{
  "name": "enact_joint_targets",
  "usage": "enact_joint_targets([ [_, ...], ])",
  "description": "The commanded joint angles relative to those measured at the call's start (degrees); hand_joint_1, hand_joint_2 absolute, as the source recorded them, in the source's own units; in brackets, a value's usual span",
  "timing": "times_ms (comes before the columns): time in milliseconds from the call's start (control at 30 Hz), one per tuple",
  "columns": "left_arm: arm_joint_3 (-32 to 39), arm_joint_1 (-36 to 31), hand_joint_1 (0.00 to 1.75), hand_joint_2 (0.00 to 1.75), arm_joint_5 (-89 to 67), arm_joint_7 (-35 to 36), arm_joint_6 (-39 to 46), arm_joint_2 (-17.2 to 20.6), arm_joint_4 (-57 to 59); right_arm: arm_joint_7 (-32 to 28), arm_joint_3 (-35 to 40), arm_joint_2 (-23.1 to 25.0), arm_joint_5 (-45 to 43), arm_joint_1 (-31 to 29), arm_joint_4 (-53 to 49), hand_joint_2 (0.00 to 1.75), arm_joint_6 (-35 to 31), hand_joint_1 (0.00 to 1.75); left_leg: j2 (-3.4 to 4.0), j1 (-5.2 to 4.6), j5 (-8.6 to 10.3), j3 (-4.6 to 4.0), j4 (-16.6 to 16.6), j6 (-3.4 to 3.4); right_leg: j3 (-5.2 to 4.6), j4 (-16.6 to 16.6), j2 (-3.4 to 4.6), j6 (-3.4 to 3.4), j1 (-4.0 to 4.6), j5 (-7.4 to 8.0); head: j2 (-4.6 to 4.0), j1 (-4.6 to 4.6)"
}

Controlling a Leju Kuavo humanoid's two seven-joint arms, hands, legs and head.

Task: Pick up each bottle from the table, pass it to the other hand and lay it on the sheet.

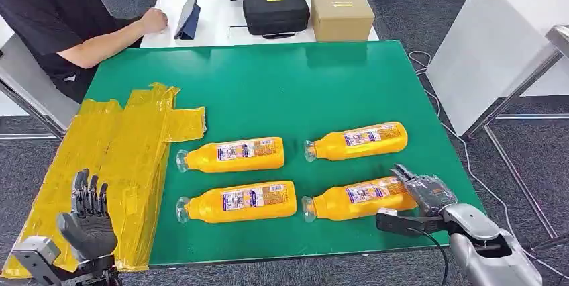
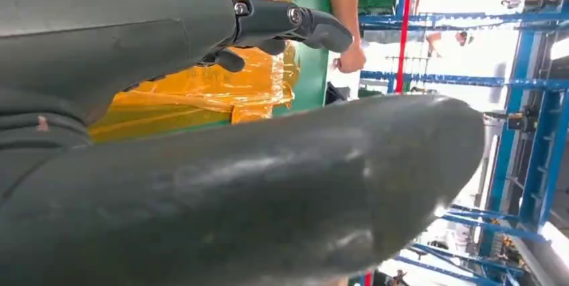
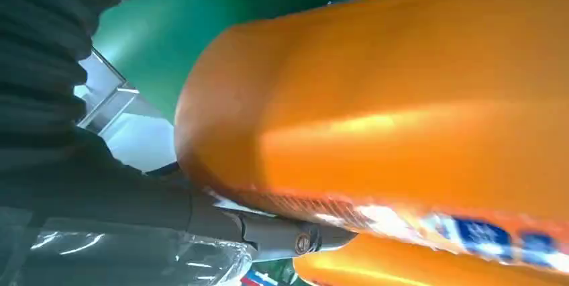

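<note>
Right hand (image 1: 424,192) wraps base of near-right bottle (image 1: 359,199) on table; left hand (image 1: 88,213) open over sheet (image 1: 127,145).

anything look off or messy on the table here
The yellow sheet is crumpled and wrinkled, lying askew with its edge hanging over the green table. The four orange bottles lie tidy, none spilled.

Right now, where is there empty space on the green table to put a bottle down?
The far half of the green table is bare, from the white table's edge down to the bottles. The yellow sheet on the left holds nothing yet. It is crowded in the near middle: four orange bottles lie in two rows, and the right robot hand is at the near right bottle.
</note>
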Motion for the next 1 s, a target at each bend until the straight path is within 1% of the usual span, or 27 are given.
enact_joint_targets([
  [33,-0.2,-0.6,0.0,0.0,0.3,0.1,0.2,1.1,1.5,-0.3,5.5,2.5,0.3,-3.1,8.8,1.75,0.3,0.0,0.06,0.1,-0.02,0.16,-0.1,-0.13,0.18,-0.1,0.09,-0.05,0.09,0.04,0.02,-0.02],
  [167,-0.2,-0.6,0.0,0.0,0.3,0.1,0.2,1.2,1.5,-0.2,5.6,2.6,0.4,-2.9,8.5,1.75,0.0,0.0,0.05,0.1,-0.01,0.22,0.0,-0.14,0.13,-0.1,0.09,-0.05,0.09,0.05,0.0,-0.02],
  [200,-0.2,-0.5,0.0,0.0,0.4,0.1,0.2,1.3,1.4,0.0,5.6,2.8,0.5,-2.9,8.4,1.75,-0.2,0.0,0.05,0.13,0.03,0.21,-0.1,-0.2,0.04,-0.2,0.09,-0.07,0.13,0.1,0.0,0.0],
  [233,-0.3,-0.4,0.0,0.0,0.4,0.2,0.3,1.4,1.5,0.3,5.5,2.9,0.6,-2.7,8.2,1.75,-0.4,0.0,0.06,0.11,-0.01,0.28,-0.1,-0.17,-0.28,-0.1,0.11,-0.07,0.1,0.07,0.0,0.0],
  [333,-0.6,-0.7,0.0,0.0,0.4,0.2,0.2,1.6,2.3,1.2,5.0,3.5,1.2,-1.9,7.8,1.75,-0.7,0.0,0.04,0.11,-0.06,0.27,-0.1,-0.21,-0.3,-0.1,0.11,-0.08,0.11,0.07,0.0,0.0],
  [367,-0.7,-0.9,0.0,0.0,0.4,0.2,0.2,1.7,2.6,1.2,4.8,3.6,1.2,-1.7,7.7,0.0,-0.8,0.0,0.03,0.1,-0.07,0.3,-0.1,-0.2,-0.26,-0.1,0.1,-0.08,0.1,0.06,0.0,0.0],
  [567,-1.2,-1.9,0.0,0.0,0.4,0.2,0.3,1.8,3.6,1.3,4.1,4.1,1.7,-1.4,7.3,0.0,-1.2,0.0,0.04,0.09,-0.05,0.33,-0.1,-0.25,-0.28,-0.2,0.17,-0.07,0.09,0.08,0.0,-0.06],
  [600,-1.3,-2.1,0.0,0.0,0.5,0.2,0.3,1.8,3.8,1.3,3.7,4.1,1.7,-1.2,7.0,0.0,-1.3,0.0,-0.06,0.12,-0.04,0.3,-0.1,-0.25,-0.26,-0.2,0.08,-0.07,0.11,0.07,0.0,0.07],
  [700,-1.3,-2.2,0.0,0.0,0.5,0.2,0.3,1.9,3.9,1.3,3.3,4.1,1.8,-1.2,6.9,0.0,-1.4,0.0,-0.08,0.08,-0.03,0.3,-0.1,-0.21,-0.25,-0.2,0.05,-0.07,0.06,0.02,0.0,0.0],
  [800,-1.2,-2.3,0.0,0.0,0.6,0.0,0.4,1.6,4.1,0.5,4.2,5.1,2.5,-3.5,9.8,0.0,-1.7,0.0,0.01,0.1,-0.04,0.2,-0.1,-0.2,-0.11,-0.2,0.14,-0.07,0.09,0.05,0.02,-0.02],
  [833,-1.2,-2.2,0.0,0.0,0.6,0.1,0.4,1.6,4.0,0.1,4.7,5.4,2.6,-4.3,10.6,0.0,-1.9,0.0,0.03,0.09,-0.05,0.22,-0.1,-0.18,0.18,-0.2,0.17,-0.04,0.08,0.04,0.0,-0.02],
  [867,-1.2,-2.3,0.0,0.0,0.6,0.1,0.4,1.6,3.8,0.0,5.1,5.9,2.6,-5.0,11.1,0.0,-2.0,0.0,0.04,0.11,-0.05,0.21,-0.1,-0.23,0.19,-0.2,0.17,-0.06,0.09,0.04,0.02,-0.02],
  [1000,-1.2,-2.3,0.0,0.0,0.6,0.1,0.4,1.6,3.8,0.1,5.2,6.0,2.7,-5.2,11.1,0.0,-1.9,0.0,0.05,0.11,-0.02,0.21,-0.1,-0.18,0.17,-0.1,0.19,-0.04,0.1,0.07,0.02,-0.02],
])
